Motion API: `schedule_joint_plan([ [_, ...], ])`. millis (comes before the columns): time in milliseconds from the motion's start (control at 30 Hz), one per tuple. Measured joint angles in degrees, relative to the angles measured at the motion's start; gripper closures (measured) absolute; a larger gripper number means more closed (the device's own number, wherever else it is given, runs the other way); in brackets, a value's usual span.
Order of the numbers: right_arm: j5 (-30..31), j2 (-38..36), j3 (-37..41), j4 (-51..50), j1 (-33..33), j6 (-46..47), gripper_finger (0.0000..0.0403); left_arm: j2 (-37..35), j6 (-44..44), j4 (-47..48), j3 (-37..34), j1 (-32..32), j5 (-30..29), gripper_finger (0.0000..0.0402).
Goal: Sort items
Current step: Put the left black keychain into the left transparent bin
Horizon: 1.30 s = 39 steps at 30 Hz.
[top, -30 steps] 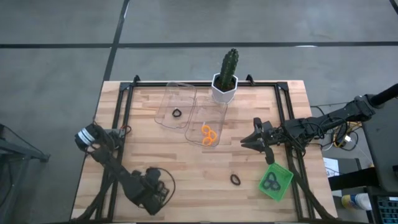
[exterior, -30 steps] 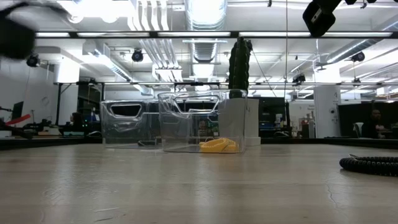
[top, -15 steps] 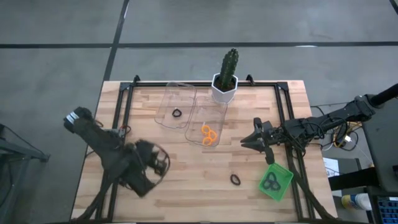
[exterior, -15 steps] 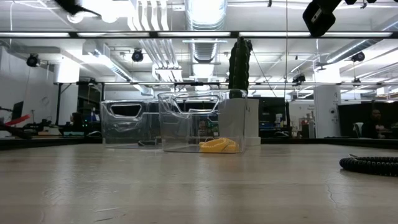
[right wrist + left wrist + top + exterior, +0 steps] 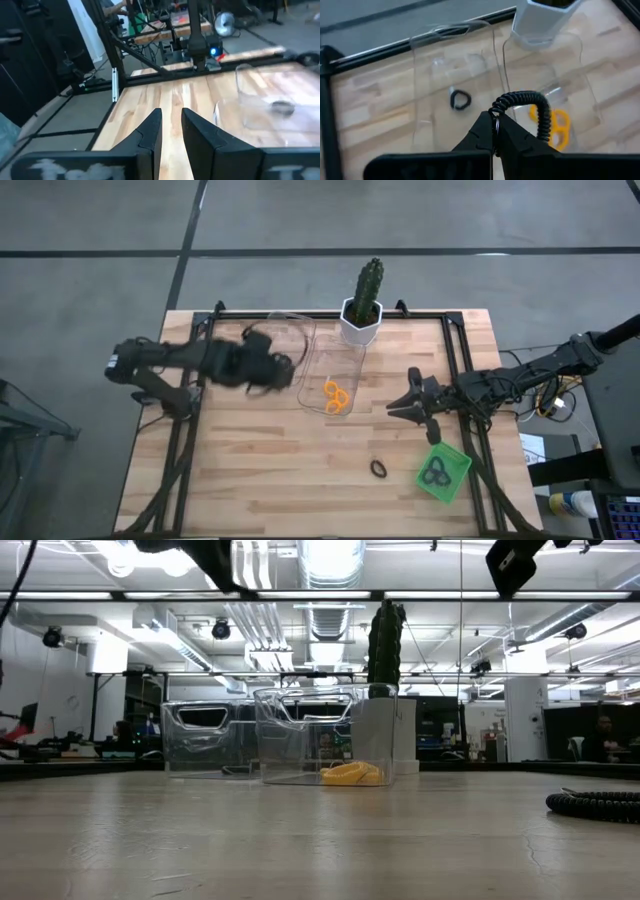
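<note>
My left gripper (image 5: 283, 368) hangs high over the left clear tray (image 5: 268, 340), shut on a black coiled loop (image 5: 530, 97). Another black loop (image 5: 460, 100) lies on that tray's floor. Orange loops (image 5: 337, 396) lie in the right clear tray (image 5: 345, 360). One black loop (image 5: 378, 468) lies on the bare table, and dark loops (image 5: 434, 472) sit in the green tray (image 5: 455, 462). My right gripper (image 5: 398, 408) hovers right of the orange loops, open, with nothing between its fingers (image 5: 150, 130). My left gripper pinches one spot of the black loop's coil (image 5: 494, 112) between its two fingertips. The fingers slant down from the table's left side. The rest of the loop arcs out past the fingertips, lifted clear above the two clear trays.
A cactus in a white pot (image 5: 362, 305) stands at the far edge, right behind the clear trays. A black frame (image 5: 195, 380) runs along the table's left, far and right sides. Bare wood spreads over the near half of the table.
My left gripper has swung from the table's near left corner upward and toward the far edge, ending above the left clear tray; it has turned as it went and stayed shut on the black loop. The right arm has kept still.
</note>
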State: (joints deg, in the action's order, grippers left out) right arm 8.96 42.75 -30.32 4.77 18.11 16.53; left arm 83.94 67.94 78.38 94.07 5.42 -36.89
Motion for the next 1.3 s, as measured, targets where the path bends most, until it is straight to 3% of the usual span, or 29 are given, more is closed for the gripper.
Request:
schedule_joint_plan([
  [233, -0.1, -5.6, 0.3, -2.9, -0.4, -6.3, 0.0335, 0.0, -14.3, -12.5, -3.1, -13.9, 9.2, 0.0396],
  [467, -0.5, -16.7, 4.3, -6.6, -0.8, -6.2, 0.0335, 0.0, -15.1, -16.5, -9.3, -19.0, 14.5, 0.0396],
  [733, -1.8, -21.1, 10.3, -7.0, -0.8, -3.8, 0.0335, 0.0, -15.8, -31.4, -19.4, -24.3, 23.4, 0.0396],
  [1133, -1.5, -21.3, 16.5, -5.9, -0.8, 9.0, 0.0335, 4.3, -17.7, -36.2, -22.7, -32.4, 27.0, 0.0397],
  [1300, -1.5, -21.3, 16.8, -5.9, -0.8, 9.0, 0.0335, 7.9, -19.6, -36.0, -22.4, -34.9, 27.1, 0.0397],
])
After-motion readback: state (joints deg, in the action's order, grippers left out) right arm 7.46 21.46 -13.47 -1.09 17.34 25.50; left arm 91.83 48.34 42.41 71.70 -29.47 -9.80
